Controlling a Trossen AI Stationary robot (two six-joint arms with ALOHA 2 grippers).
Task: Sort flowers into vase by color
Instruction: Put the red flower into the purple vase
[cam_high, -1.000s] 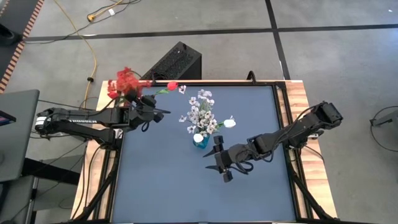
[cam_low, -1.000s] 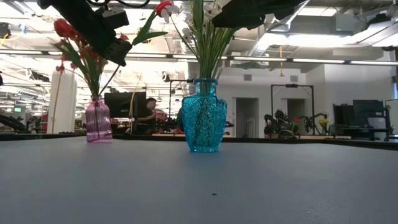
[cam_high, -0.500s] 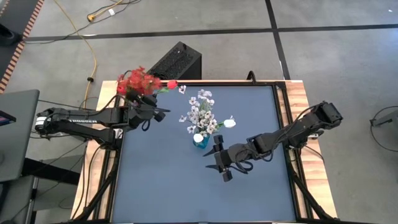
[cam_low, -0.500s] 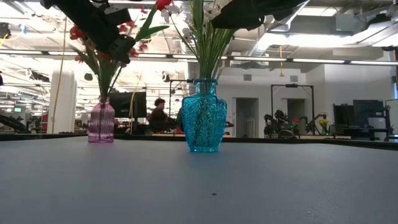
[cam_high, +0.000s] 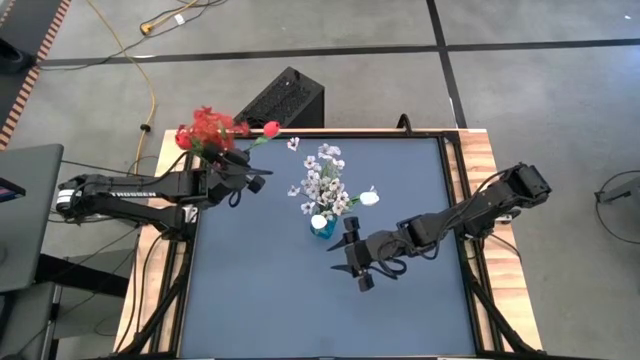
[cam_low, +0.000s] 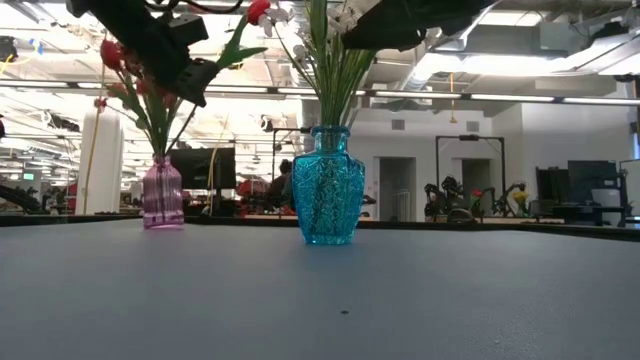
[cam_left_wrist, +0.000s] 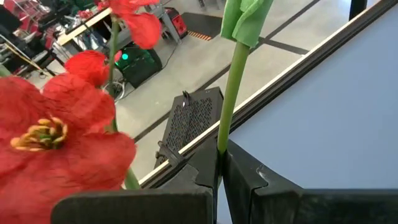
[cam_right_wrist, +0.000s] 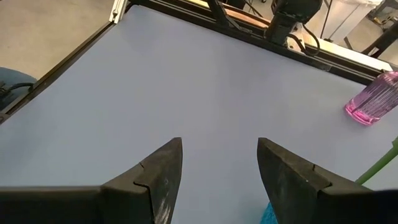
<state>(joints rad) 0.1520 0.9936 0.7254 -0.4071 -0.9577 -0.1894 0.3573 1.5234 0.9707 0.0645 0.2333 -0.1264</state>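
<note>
A pink vase (cam_low: 162, 195) at the table's far left holds a bunch of red flowers (cam_high: 205, 130). A blue vase (cam_high: 322, 226) near the middle holds white flowers (cam_high: 325, 180). My left gripper (cam_high: 246, 180) is above the table beside the red bunch. It is shut on a single green stem (cam_left_wrist: 230, 93) with a red bloom (cam_high: 271, 128). My right gripper (cam_high: 356, 262) is open and empty, just to the near right of the blue vase. My left gripper pinches the single flower's green stem (cam_left_wrist: 221, 144) between its two fingers. The stem runs on past the fingertips and slants up toward the table's far right, ending in the bloom (cam_low: 258, 11). The flower is lifted clear of the table.
A black box (cam_high: 283, 100) stands on the floor beyond the table's far edge. The blue tabletop (cam_high: 300, 310) is bare in its near half. A raised black frame (cam_high: 480, 160) borders the table. People and desks show in the room behind.
The red bunch in the pink vase has swayed toward the table's right and back again, and the pink vase has shifted slightly to the right. The held flower's bloom has drifted a little toward the far edge. My right arm has kept still.
</note>
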